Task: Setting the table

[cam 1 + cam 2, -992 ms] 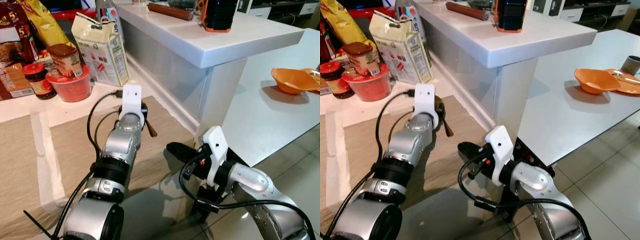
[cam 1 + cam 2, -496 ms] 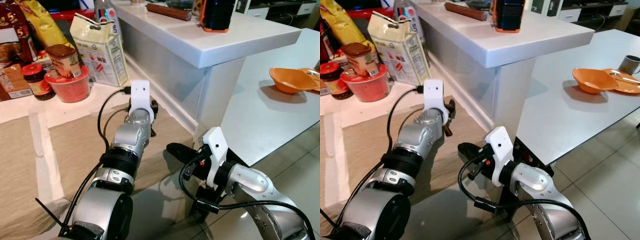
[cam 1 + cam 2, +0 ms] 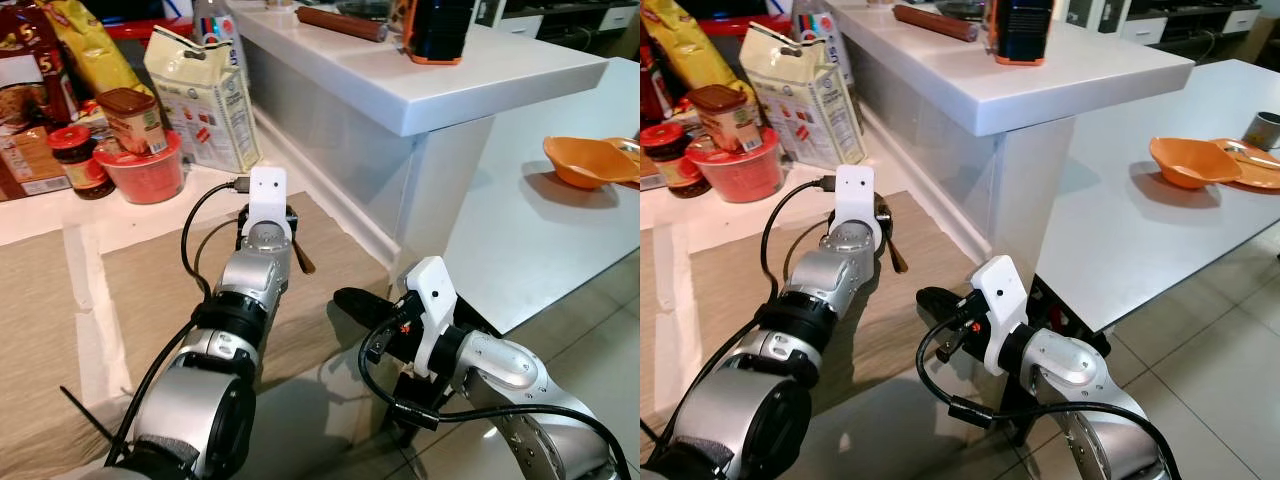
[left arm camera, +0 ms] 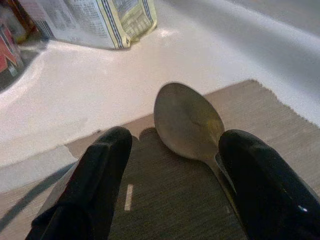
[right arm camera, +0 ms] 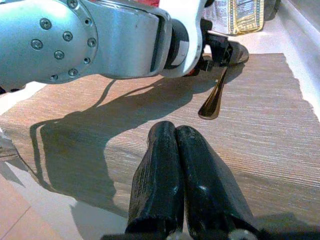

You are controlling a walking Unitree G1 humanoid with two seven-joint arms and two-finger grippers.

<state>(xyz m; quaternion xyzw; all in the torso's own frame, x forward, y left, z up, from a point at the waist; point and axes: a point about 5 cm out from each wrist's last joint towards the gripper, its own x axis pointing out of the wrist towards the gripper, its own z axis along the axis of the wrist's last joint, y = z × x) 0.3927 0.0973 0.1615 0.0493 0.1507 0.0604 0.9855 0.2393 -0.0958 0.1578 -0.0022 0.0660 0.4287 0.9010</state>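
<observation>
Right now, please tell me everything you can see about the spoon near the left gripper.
The spoon looks like metal, with a dull, smooth oval bowl and a slim handle that widens to a shiny rounded end. Its bowl faces up. It lies on the brown woven mat, bowl toward the white counter strip and the paper bag. The left gripper is open, one black finger on each side of the spoon at the neck; the right-hand one seems to touch it, though contact is unclear.
</observation>
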